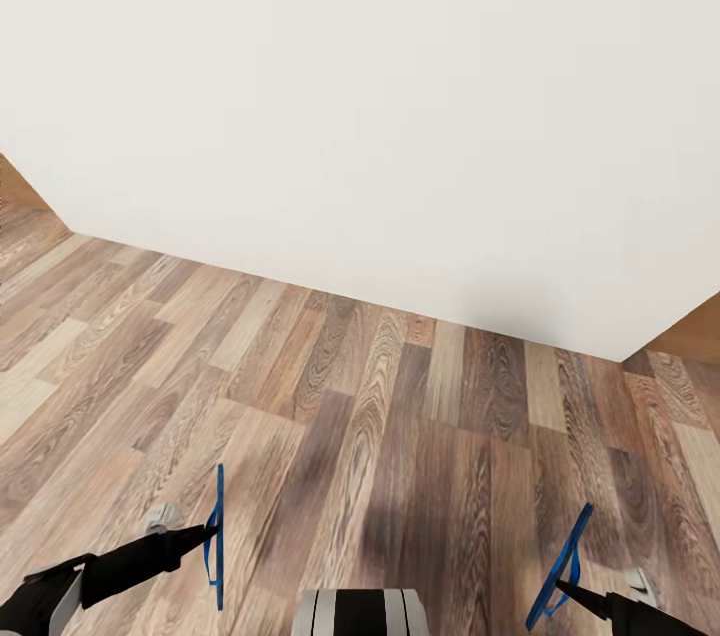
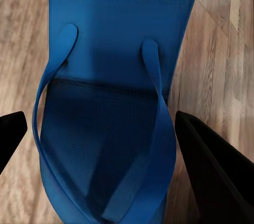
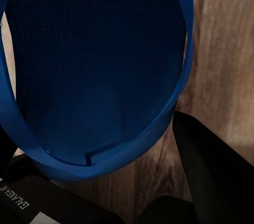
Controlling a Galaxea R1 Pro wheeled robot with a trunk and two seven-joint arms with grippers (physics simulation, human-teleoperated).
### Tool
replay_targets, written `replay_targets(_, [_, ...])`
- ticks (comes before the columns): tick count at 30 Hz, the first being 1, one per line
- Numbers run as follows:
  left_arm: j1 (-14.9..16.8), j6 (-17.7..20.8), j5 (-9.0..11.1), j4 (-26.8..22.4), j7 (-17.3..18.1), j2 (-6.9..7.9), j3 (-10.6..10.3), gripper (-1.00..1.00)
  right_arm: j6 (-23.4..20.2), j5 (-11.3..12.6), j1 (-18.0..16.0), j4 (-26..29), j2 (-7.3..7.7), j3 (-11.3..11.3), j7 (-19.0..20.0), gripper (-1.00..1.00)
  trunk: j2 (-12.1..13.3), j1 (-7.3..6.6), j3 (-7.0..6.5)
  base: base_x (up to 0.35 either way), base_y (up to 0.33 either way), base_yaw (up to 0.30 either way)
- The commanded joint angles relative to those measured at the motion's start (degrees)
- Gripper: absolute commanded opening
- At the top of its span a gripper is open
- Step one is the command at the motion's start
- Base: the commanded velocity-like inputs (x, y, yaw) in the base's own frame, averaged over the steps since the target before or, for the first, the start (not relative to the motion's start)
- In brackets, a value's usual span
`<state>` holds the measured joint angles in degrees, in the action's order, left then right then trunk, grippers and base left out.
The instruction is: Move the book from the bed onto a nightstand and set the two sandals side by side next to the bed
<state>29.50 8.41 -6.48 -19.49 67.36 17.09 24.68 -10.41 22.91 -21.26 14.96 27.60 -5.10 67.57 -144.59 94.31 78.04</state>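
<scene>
From the head camera, a plain white wall (image 1: 380, 96) takes up the upper part of the scene, meeting a brown wood-plank floor (image 1: 330, 406) along a slanted line. Low at the left, the left claw (image 1: 210, 531) reaches in on its dark arm and grips one blue sandal (image 1: 218, 536), which stands on edge, nearly upright, held clear above the floor. Low at the right, the right claw (image 1: 565, 591) grips the other blue sandal (image 1: 562, 566), also edge-on and leaning a little to the right. The two sandals are well apart, one at each side of the robot's striped trunk (image 1: 360, 613), which shows at the bottom edge.

In the left wrist camera, the left sandal (image 2: 111, 76) is seen flat-on from close by: its blue sole with a fine grid texture and the two straps (image 2: 159, 129) running together toward the toe post. The black fingers (image 2: 211, 171) of the left claw sit on either side of it, closed onto the sandal near the toe end. The plank floor (image 2: 227, 76) lies behind.

In the right wrist camera, the right sandal (image 3: 100, 65) fills most of the frame, its dark blue sole ringed by a curved strap (image 3: 132, 145). The black fingers (image 3: 217, 166) of the right claw flank its near end, clamped on the sandal, with floor planks (image 3: 222, 49) beyond.
</scene>
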Motion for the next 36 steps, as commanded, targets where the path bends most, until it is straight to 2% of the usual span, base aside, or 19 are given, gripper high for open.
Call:
replay_targets(1, [0.03,0.5,-0.58,0.02,0.38,-0.04,0.47,-1.0,-0.59,0.19,-0.01,-0.02,0.0,-0.09,0.2,-1.0,0.0,-0.03,-0.19,0.0,0.0,0.0])
replay_targets(9, [0.03,0.47,-0.63,0.29,0.33,-0.01,0.47,-1.0,-0.33,0.16,-0.01,-2.15,-0.08,-0.09,0.13,-1.0,0.11,-0.24,-1.96,0.0,0.0,0.0])
replay_targets(16, [0.03,-0.95,-0.71,4.22,0.08,0.09,0.46,-1.0,0.4,0.12,-0.01,-3.58,-0.12,-0.02,-0.86,-1.0,0.2,-0.42,-3.51,0.0,0.0,0.0])
replay_targets(19, [0.03,-2.61,-0.78,5.35,-2.03,-0.11,0.36,-1.0,0.45,0.12,-0.01,-3.73,-0.27,0.0,-2.49,-1.0,0.24,-0.5,-4.18,0.0,0.0,0.0])
replay_targets(22, [0.03,-3.32,-0.8,6.4,-7.0,-0.44,0.25,-1.0,0.47,0.04,-0.01,-3.78,-1.08,0.07,-5.19,-1.0,0.28,-0.58,-4.84,0.0,0.0,0.0])
replay_targets(25, [0.03,-3.49,-0.75,6.7,-9.29,-0.74,0.21,-1.0,0.48,-0.07,-0.01,-3.79,-1.48,0.08,-6.64,-1.0,0.32,-0.65,-5.51,0.0,0.0,0.0])
replay_targets(36, [0.03,-3.57,-0.72,6.84,-10.57,-1.26,0.28,-1.0,0.48,-0.14,-0.01,-3.8,-1.67,0.07,-7.35,-1.0,0.47,-0.94,-7.94,0.0,0.0,0.0])
